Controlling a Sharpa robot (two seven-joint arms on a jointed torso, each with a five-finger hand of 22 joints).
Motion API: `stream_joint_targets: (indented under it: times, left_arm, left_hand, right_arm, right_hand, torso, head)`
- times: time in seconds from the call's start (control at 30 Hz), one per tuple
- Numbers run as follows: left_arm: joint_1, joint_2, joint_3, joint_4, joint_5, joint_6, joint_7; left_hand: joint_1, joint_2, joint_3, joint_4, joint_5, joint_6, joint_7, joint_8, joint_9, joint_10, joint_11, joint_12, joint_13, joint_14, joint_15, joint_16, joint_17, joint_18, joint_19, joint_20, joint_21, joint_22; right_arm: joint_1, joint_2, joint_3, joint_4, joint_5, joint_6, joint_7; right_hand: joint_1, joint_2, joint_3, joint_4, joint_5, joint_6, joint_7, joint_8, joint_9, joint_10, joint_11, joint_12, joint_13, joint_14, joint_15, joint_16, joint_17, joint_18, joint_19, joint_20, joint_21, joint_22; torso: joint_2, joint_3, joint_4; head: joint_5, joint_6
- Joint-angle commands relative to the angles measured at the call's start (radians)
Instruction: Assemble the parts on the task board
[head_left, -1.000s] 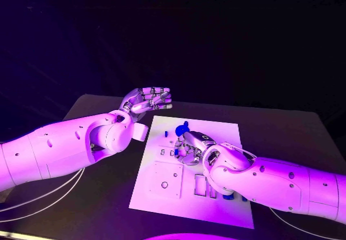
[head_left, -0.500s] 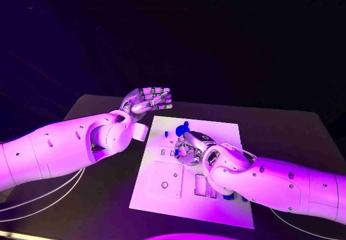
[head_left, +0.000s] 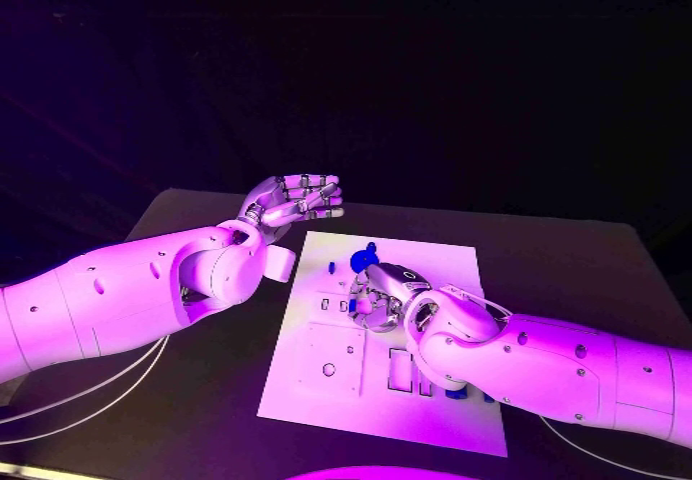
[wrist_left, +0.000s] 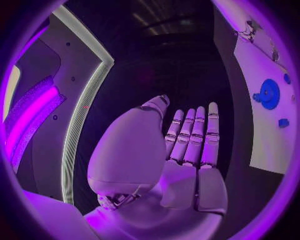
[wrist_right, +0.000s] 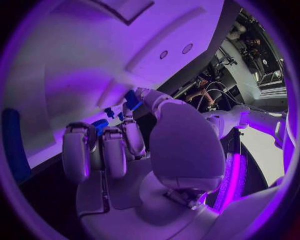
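The white task board (head_left: 440, 262) lies in the middle of the black table. My right hand (head_left: 378, 297) hovers low over the board's far half, fingers curled. It pinches a small blue part (head_left: 364, 256) that sticks out past its fingertips; the right wrist view shows this blue part (wrist_right: 131, 99) between the thumb and a finger. My left hand (head_left: 297, 199) is raised beyond the board's far left corner. Its fingers (wrist_left: 194, 134) lie straight side by side with nothing in them. A blue gear (wrist_left: 270, 93) and a small blue piece (wrist_left: 283, 122) sit on the board.
Rectangular slots (head_left: 402, 371) and a square plate with holes (head_left: 332, 360) take up the board's near half. More blue parts (head_left: 459, 393) lie beside my right forearm. A long blue piece (wrist_right: 14, 145) lies on the board near the right hand. Black table (head_left: 577, 270) surrounds the board.
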Motion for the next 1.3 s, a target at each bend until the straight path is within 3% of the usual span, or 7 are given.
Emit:
stream_joint_targets:
  times: [0.03, 0.4, 0.77, 1.0, 1.07, 1.23, 1.3]
  left_arm:
    - [0.001, 0.001, 0.001, 0.001, 0.003, 0.018, 0.005]
    - [0.001, 0.001, 0.001, 0.000, 0.003, 0.020, 0.002]
    - [0.001, 0.001, 0.001, -0.002, 0.003, 0.021, 0.001]
    - [0.000, 0.003, 0.001, -0.018, -0.044, 0.007, -0.025]
    - [0.000, 0.004, 0.001, -0.029, -0.088, 0.004, -0.043]
    - [0.001, 0.008, 0.001, -0.060, -0.189, 0.000, -0.061]
    - [0.001, 0.008, 0.001, -0.072, -0.248, 0.001, -0.072]
  left_hand:
    - [0.001, -0.007, 0.006, 0.001, -0.006, -0.006, 0.059, 0.006, 0.001, -0.001, -0.001, -0.003, 0.000, -0.002, -0.001, -0.002, 0.001, 0.002, -0.005, 0.001, -0.004, 0.001]
    - [0.001, -0.009, 0.009, 0.001, -0.006, -0.007, 0.059, 0.007, 0.001, -0.001, -0.001, -0.004, 0.000, -0.002, -0.001, -0.003, 0.002, 0.002, -0.005, 0.001, -0.005, 0.001]
    - [0.000, -0.009, 0.010, 0.001, -0.006, -0.007, 0.059, 0.007, 0.001, -0.001, 0.000, -0.004, 0.000, -0.003, -0.001, -0.003, 0.002, 0.002, -0.005, 0.001, -0.005, 0.001]
    - [-0.003, -0.010, 0.011, 0.002, -0.007, -0.009, 0.061, 0.007, 0.001, -0.004, 0.000, -0.005, -0.001, 0.003, -0.002, 0.000, 0.004, 0.003, -0.001, 0.000, -0.003, 0.001]
    - [-0.009, -0.010, 0.016, 0.004, -0.008, -0.006, 0.064, 0.009, 0.001, 0.010, -0.003, 0.003, 0.003, 0.044, -0.012, 0.029, 0.017, 0.007, 0.029, -0.006, 0.014, 0.008]
    - [-0.039, -0.025, 0.032, 0.014, -0.009, 0.032, 0.039, 0.038, 0.012, 0.129, -0.045, 0.084, 0.026, 0.211, -0.072, 0.193, 0.114, 0.006, 0.175, -0.067, 0.112, 0.048]
    - [-0.054, -0.033, 0.033, 0.016, -0.006, 0.040, 0.036, 0.050, 0.017, 0.138, -0.048, 0.098, 0.030, 0.212, -0.079, 0.237, 0.148, 0.005, 0.188, -0.077, 0.133, 0.058]
  right_arm:
    - [-0.002, 0.001, -0.001, 0.000, -0.012, 0.012, 0.000]
    - [-0.002, 0.002, -0.001, -0.002, 0.001, -0.005, 0.014]
    - [-0.002, -0.004, -0.001, 0.008, 0.004, -0.035, 0.023]
    - [0.008, -0.062, 0.003, 0.073, 0.028, -0.096, 0.079]
    - [0.017, -0.095, 0.007, 0.105, 0.060, -0.118, 0.126]
    - [0.054, -0.181, 0.017, 0.170, 0.197, -0.128, 0.280]
    - [0.076, -0.220, 0.018, 0.189, 0.257, -0.114, 0.333]
  right_hand:
    - [-0.004, -0.006, -0.009, 0.001, 0.001, -0.010, -0.001, -0.006, -0.001, -0.011, 0.000, -0.009, -0.003, 0.083, -0.001, -0.001, 0.161, -0.009, -0.001, -0.003, -0.006, 0.136]
    - [-0.029, -0.027, -0.100, 0.044, 0.002, -0.082, 0.017, -0.023, -0.016, -0.118, 0.018, -0.115, -0.135, 0.076, 0.014, -0.014, 0.134, 0.001, -0.027, 0.011, -0.048, 0.108]
    - [0.003, -0.002, -0.219, 0.102, 0.005, -0.097, 0.018, -0.011, -0.022, -0.125, 0.019, -0.117, -0.144, 0.075, 0.016, -0.016, 0.134, 0.002, -0.026, 0.013, -0.056, 0.106]
    - [0.062, 0.018, -0.311, 0.154, 0.008, -0.125, 0.024, -0.011, -0.033, -0.121, 0.024, -0.108, -0.139, 0.077, 0.019, -0.016, 0.137, 0.001, -0.023, 0.016, -0.059, 0.109]
    - [0.070, 0.022, -0.320, 0.155, 0.008, -0.129, 0.026, -0.012, -0.034, -0.121, 0.025, -0.106, -0.138, 0.076, 0.021, -0.017, 0.135, 0.003, -0.026, 0.017, -0.064, 0.106]
    - [0.100, 0.037, -0.337, 0.156, 0.009, -0.144, 0.031, -0.011, -0.037, -0.115, 0.030, -0.094, -0.126, 0.074, 0.024, -0.020, 0.129, 0.007, -0.036, 0.020, -0.081, 0.095]
    - [0.107, 0.068, -0.326, 0.158, 0.009, -0.151, 0.034, -0.004, -0.036, -0.153, 0.032, -0.121, -0.162, 0.068, 0.027, -0.031, 0.107, 0.019, -0.069, 0.022, -0.132, 0.059]
  torso:
    - [0.000, -0.0003, 0.0001]
    - [0.000, 0.0000, -0.0001]
    - [-0.001, 0.0008, -0.0014]
    - [-0.005, 0.0012, -0.0038]
    - [-0.008, 0.0006, -0.0044]
    - [-0.015, 0.0032, -0.0090]
    - [-0.017, 0.0046, -0.0097]
  head:
    - [0.000, 0.001]
    - [-0.001, 0.003]
    - [-0.003, 0.007]
    - [-0.005, 0.011]
    - [-0.006, 0.010]
    - [-0.004, 0.008]
    - [-0.005, 0.006]
